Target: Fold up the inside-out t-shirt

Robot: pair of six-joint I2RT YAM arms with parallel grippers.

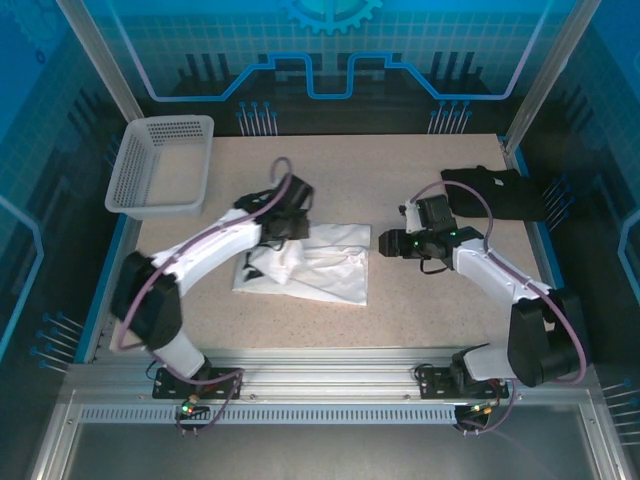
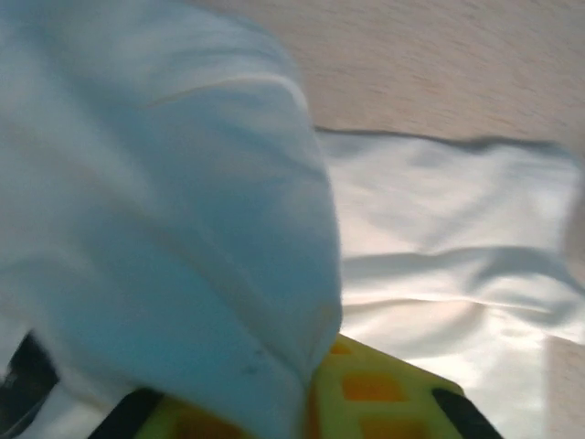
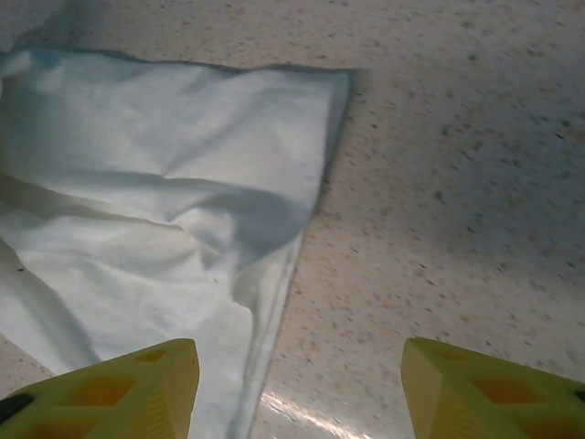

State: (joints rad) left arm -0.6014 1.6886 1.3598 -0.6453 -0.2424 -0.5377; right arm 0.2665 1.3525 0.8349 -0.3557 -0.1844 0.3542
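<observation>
T-shirt (image 1: 310,265) white with a faint yellowish tinge and a tiny dark speck or two; table (image 1: 420,310) beige with fine dark speckles. Basket (image 1: 155,207) pale grey-white perforated mesh, folded garment (image 1: 495,190) plain black. Arms (image 1: 215,245) white with black joints and purple cables, right gripper (image 3: 297,352) fingers (image 3: 119,389) yellow, back wall (image 1: 330,60) blue with lighter circuit-like lines.
</observation>
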